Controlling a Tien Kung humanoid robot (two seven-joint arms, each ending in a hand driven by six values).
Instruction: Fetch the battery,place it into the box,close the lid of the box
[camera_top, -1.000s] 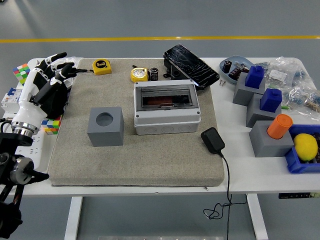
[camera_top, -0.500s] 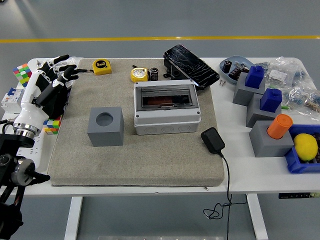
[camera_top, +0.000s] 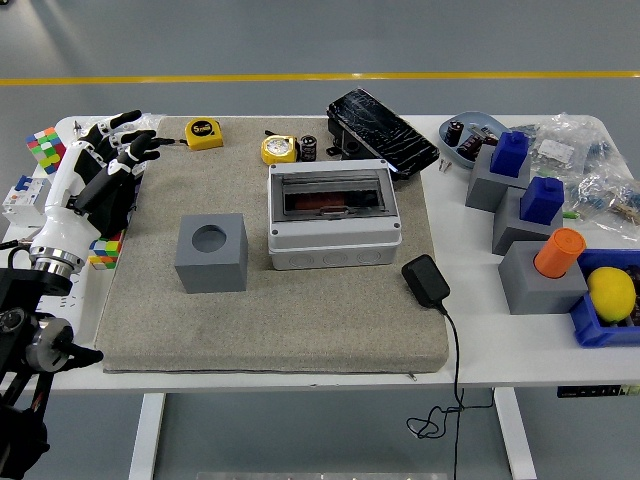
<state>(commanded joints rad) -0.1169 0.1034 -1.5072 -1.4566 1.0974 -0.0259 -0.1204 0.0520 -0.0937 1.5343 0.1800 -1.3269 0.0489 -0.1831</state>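
A small black cylindrical battery (camera_top: 308, 148) stands at the back of the grey mat (camera_top: 270, 320), beside a round yellow tape measure (camera_top: 279, 149). The grey box (camera_top: 333, 240) sits mid-mat in front of it, its clear window lid (camera_top: 331, 197) lying flat, with something reddish showing through. My left hand (camera_top: 118, 140) hovers over the mat's far left corner, fingers spread and holding nothing, well left of the battery and the box. No right arm shows.
A grey cube with a round hole (camera_top: 211, 252) is left of the box, and a black power adapter (camera_top: 425, 280) with its cable is to the right. A cracked black tablet (camera_top: 381, 130), a bowl of batteries (camera_top: 470, 135) and grey blocks (camera_top: 535, 270) crowd the right side. Colour cubes (camera_top: 43, 147) lie far left.
My left arm has shifted slightly away from the left edge and the hand has dipped a little; its fingers stay spread. Nothing on the table has moved.
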